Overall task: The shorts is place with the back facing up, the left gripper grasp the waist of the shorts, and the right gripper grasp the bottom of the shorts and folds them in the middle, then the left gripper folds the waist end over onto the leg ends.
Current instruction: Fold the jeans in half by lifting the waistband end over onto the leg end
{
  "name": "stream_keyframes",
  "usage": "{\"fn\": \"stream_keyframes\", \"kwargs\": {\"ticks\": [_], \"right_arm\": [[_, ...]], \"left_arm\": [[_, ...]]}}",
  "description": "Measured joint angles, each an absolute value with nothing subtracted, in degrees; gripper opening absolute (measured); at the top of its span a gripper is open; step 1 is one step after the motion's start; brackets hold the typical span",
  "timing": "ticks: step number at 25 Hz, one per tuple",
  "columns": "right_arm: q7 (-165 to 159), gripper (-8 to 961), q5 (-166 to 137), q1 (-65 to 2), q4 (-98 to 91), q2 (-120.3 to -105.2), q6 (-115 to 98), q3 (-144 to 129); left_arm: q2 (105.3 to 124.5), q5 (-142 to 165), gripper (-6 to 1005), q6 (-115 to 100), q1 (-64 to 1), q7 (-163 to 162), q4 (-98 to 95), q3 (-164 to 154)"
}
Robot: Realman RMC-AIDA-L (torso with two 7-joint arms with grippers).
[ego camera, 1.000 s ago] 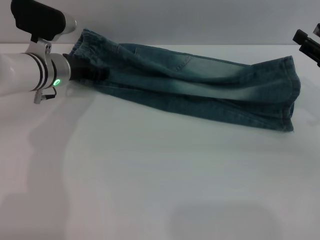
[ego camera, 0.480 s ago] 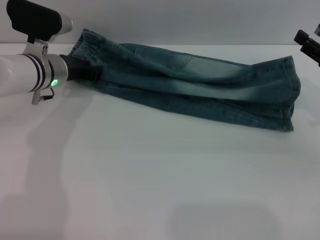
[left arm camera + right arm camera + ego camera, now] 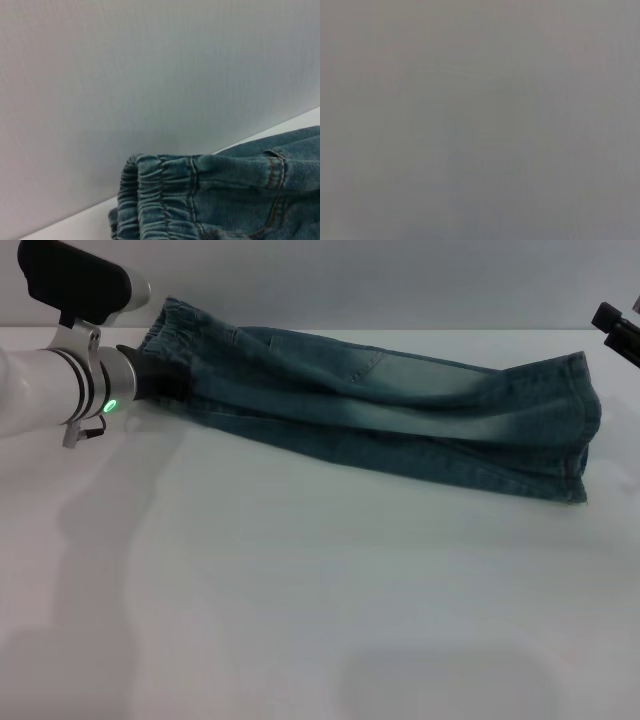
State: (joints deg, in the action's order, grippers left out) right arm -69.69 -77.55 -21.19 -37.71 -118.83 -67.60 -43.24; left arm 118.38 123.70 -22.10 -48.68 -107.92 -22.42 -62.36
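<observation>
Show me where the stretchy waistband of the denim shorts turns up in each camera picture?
Head view: the waist sits upper left, beside the left gripper.
Left wrist view: the waist fills the lower middle.
Right wrist view: not in it, only blank grey.
Shared landmark: the puckered gathers against the grey wall.

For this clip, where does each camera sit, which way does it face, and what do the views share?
Head view: on the robot's head, looking forward and down at the table and the folded shorts; the left gripper is at the waist, the right gripper off the leg ends.
Left wrist view: on the left arm, facing the waist and wall; no fingers show.
Right wrist view: on the right arm, only blank grey.
Head and left wrist share the waist.
</observation>
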Motion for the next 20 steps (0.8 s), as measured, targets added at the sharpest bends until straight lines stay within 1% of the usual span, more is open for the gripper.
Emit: {"fn": "stream_keyframes", "kwargs": {"ticks": [1, 6, 10, 11, 16, 20], "right_arm": [[-69.7, 651, -77.5, -21.2, -37.7, -118.83, -67.6, -43.2], [-69.7, 651, -77.5, -21.2, -37.7, -118.83, -67.4, -43.2], [-68.7, 652, -77.5, -21.7, -37.3, -118.74, -67.1, -42.8], [-68.1, 652, -77.5, -21.9, -37.2, -118.74, -67.0, -42.6], [-67.0, 652, -77.5, -22.5, -37.1, -118.74, -66.6, -42.5], [-66.8, 652, -77.5, -22.6, -37.0, -118.74, -66.4, -42.6]], "left_arm": [[118.38, 123.7, 76, -22.1, -48.6, -107.9, -22.4, -62.4], [118.42, 123.5, 32, -22.6, -48.0, -107.9, -22.9, -62.5], [118.46, 123.4, 43, -22.9, -47.7, -108.1, -23.1, -62.8], [118.62, 123.2, 46, -24.3, -46.0, -108.6, -25.1, -64.3], [118.80, 120.3, 60, -25.6, -41.9, -108.7, -31.2, -66.1], [118.21, 115.8, 71, -25.7, -38.4, -108.7, -37.4, -69.4]]}}
